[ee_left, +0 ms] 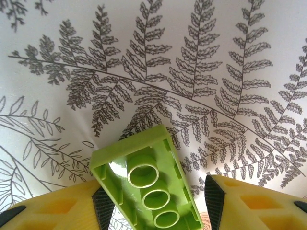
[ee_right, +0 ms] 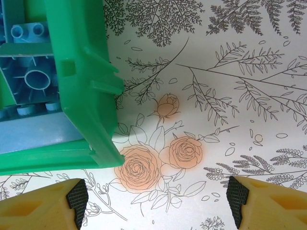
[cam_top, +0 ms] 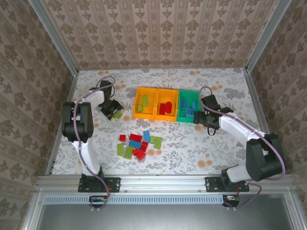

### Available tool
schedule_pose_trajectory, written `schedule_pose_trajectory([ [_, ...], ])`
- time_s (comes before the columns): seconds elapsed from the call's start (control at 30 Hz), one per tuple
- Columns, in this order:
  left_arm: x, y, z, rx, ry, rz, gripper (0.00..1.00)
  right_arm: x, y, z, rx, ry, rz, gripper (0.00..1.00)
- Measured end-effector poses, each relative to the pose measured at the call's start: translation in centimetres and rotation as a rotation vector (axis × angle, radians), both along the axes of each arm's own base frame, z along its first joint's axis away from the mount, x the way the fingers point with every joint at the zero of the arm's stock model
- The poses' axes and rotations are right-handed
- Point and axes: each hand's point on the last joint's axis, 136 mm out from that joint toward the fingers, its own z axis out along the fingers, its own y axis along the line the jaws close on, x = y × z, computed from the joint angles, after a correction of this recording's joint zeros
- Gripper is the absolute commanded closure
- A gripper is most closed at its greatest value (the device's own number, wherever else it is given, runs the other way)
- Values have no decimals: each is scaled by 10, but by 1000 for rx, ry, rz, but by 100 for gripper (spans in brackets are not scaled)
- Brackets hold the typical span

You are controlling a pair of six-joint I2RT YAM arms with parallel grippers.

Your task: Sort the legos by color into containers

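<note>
Damask-patterned wallpaper is seen on the walls around a table (cam_top: 220, 143) laid with a white cloth printed with grey ferns and peach roses (ee_right: 144, 165). An aluminium rail (cam_top: 163, 182) is fixed along the near edge, where both arm bases are bolted, and a lilac cable (cam_top: 284, 165) is looped along the right arm

Three joined containers are set in a row at the far middle of the table. The left orange bin (cam_top: 151, 111) is loaded with lime green bricks, the middle orange bin (cam_top: 168, 93) with red ones, and the teal-green bin (cam_top: 183, 118) at the right with blue bricks (ee_right: 29, 79). The loose legos (cam_top: 139, 143), red, blue and lime green mixed, are scattered in a cluster on the near side of the bins, apart from them and about midway between the arms

The left gripper (ee_left: 158, 203) is placed left of the bins, low over the cloth, with its jaws partly open astride a lime green brick (ee_left: 144, 167). The brick is tilted, with its hollow underside turned to the wrist camera. The left pad is set against its side, while a thin strip of cloth is seen between the brick and the right pad, so a firm grip cannot be confirmed

The right gripper (ee_right: 156, 201) is held just beside the near right corner of the teal-green bin, its jaws spread wide with nothing between them but bare cloth
</note>
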Motion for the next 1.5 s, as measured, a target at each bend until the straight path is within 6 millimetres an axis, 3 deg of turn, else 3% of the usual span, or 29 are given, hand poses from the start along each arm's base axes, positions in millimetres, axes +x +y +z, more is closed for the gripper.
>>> schedule_pose_trajectory([
  [0.13,-1,1,0,14,15,-39,46,1,-1,0,0,-2,-1,20],
  [0.43,-6,5,-1,52,36,-111,65,5,-1,7,9,-41,-4,19],
  [0.63,-6,4,1,60,26,-132,71,5,-1,8,7,-44,0,19],
  [0.83,-4,2,7,98,3,-158,69,6,-1,14,11,-62,3,19],
  [0.93,-1,-3,22,102,-40,-170,68,5,-1,20,13,-80,6,19],
  [1.1,6,-30,71,105,-179,-247,67,5,-1,27,17,-100,7,20],
  [1.3,27,-106,143,85,-418,-458,65,5,-1,28,18,-100,7,20],
  [1.4,26,-138,155,57,-472,-558,65,7,0,32,20,-107,7,20],
  [1.5,28,-152,144,42,-465,-610,63,8,0,34,22,-114,7,20],
])
